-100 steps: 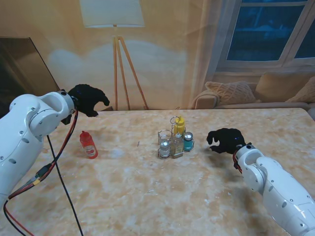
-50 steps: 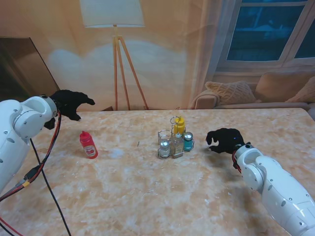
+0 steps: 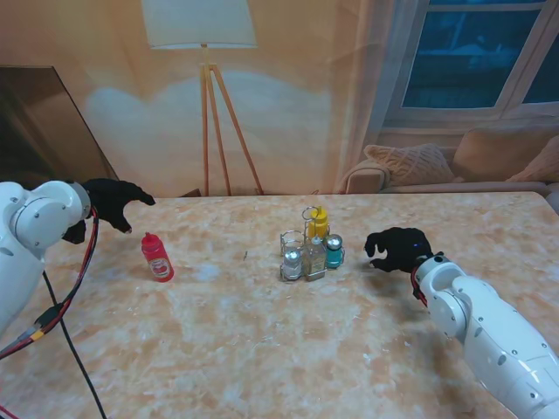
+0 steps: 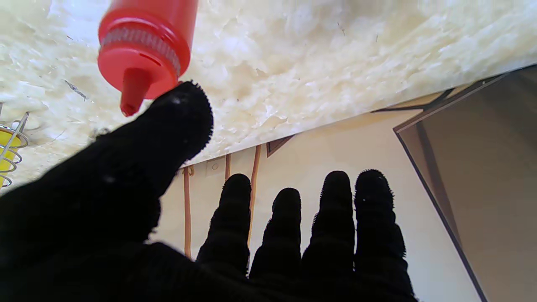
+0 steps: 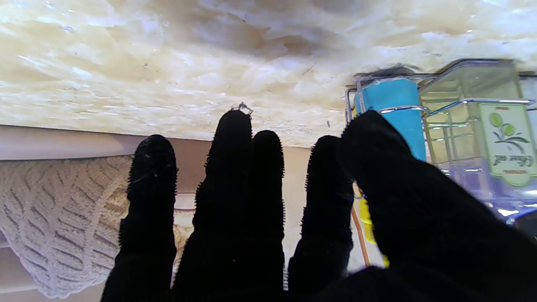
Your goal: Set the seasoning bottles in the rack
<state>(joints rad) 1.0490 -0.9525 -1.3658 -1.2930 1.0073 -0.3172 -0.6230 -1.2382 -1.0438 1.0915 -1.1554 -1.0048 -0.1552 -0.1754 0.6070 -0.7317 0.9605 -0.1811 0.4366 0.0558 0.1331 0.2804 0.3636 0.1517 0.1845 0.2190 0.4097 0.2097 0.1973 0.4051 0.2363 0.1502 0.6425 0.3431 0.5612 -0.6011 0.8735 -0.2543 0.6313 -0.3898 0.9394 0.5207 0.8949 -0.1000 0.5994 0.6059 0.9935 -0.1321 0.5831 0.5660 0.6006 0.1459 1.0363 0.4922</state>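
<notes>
Left hand [image 3: 112, 201] hovers at the far left edge of the tabletop [image 3: 262, 349], fingers [image 4: 333, 218] spread and holding nothing; thumb apart from the other four in the left wrist view. It sits just beside the red bottle [image 3: 157, 257], slightly farther from me, not touching it.

Red bottle stands upright on the tabletop, alone, well apart from the rack [image 3: 310, 253]. Squeeze type by the look: conical nozzle, ribbed band under the cap, plastic body with a label. Judged light, somewhat soft-walled, smooth. A hard squeeze could dent it or push contents out the nozzle. Narrow base, so a sideways knock would likely tip it. Best hold judged to be round the mid body under the ribbed band, thumb opposite the fingers; not the nozzle.

Rack at mid table: wire frame already holding a yellow bottle [image 3: 320, 222] at the back, a silver-capped shaker [image 3: 293, 260], a clear glass bottle [image 3: 314, 258] with a green label, and a teal shaker [image 3: 334, 251]. One far-left slot looks free; cannot be sure. Wire rim is thin and close-packed, so lowering in will want a straight vertical drop.

Right hand [image 3: 397, 249] near the rack's right side, fingers loosely curled, empty, not touching the rack.
</notes>
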